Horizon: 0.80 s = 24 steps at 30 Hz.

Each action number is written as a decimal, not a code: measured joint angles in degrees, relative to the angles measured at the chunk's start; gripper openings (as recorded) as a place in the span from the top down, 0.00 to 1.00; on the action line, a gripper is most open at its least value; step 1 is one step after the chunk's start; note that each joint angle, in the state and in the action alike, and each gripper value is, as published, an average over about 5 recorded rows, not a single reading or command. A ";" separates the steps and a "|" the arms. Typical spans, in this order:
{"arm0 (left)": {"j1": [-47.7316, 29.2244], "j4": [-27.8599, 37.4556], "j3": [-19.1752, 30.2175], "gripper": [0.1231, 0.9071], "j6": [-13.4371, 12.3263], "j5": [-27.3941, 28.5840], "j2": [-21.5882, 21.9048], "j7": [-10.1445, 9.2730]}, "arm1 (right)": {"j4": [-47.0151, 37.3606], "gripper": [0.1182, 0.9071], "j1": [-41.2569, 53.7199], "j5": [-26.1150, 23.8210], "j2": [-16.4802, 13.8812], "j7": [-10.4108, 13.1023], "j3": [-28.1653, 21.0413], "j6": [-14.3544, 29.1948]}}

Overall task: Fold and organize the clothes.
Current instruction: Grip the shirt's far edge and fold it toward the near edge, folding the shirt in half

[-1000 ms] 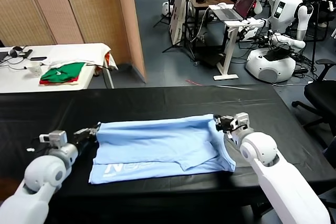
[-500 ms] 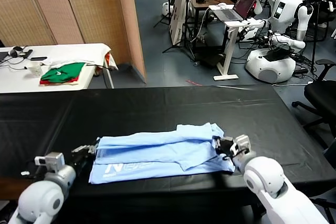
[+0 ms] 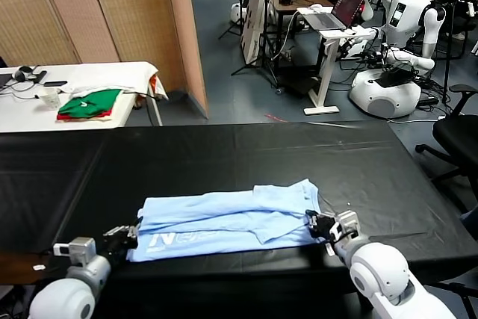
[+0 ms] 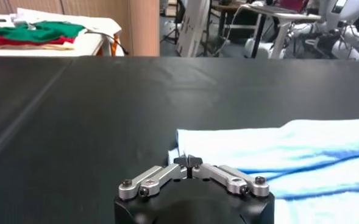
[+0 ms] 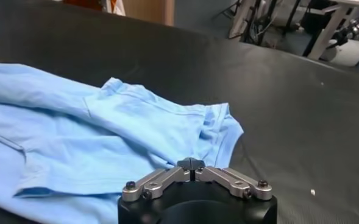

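T-shirt (image 3: 231, 218) pale blue, folded lengthwise, rumpled on black worktop (image 3: 224, 155); left pincer (image 3: 123, 234) and right pincer (image 3: 320, 224) low at its ends, pressed together, pinching cloth.

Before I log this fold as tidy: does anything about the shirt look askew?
Yes. The T-shirt lies folded lengthwise on the black table, but its far layer is rumpled, and near the right gripper a sleeve sticks out unevenly.

left arm: low at near left, forearm reaching forward | left gripper (image 3: 128, 232): fingers pressed together, pinching the shirt (image 3: 231, 218) edge at its left end | right arm: low at near right, forearm angled inward | right gripper (image 3: 317, 223): fingers pressed together, pinching the shirt's right end
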 joint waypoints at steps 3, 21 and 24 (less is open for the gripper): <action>-0.23 0.25 0.01 0.97 -0.11 0.03 -0.03 -0.33 | 0.00 0.97 -0.29 -0.01 -0.01 0.10 0.24 0.00; 1.87 -5.56 -1.66 0.28 3.40 1.31 -1.08 -1.89 | 5.06 0.09 -2.38 7.54 0.06 -0.30 6.23 0.00; 1.03 -6.38 -2.03 0.09 2.70 -0.03 -1.18 -2.47 | 3.88 0.01 -0.80 7.20 1.20 0.96 6.67 0.42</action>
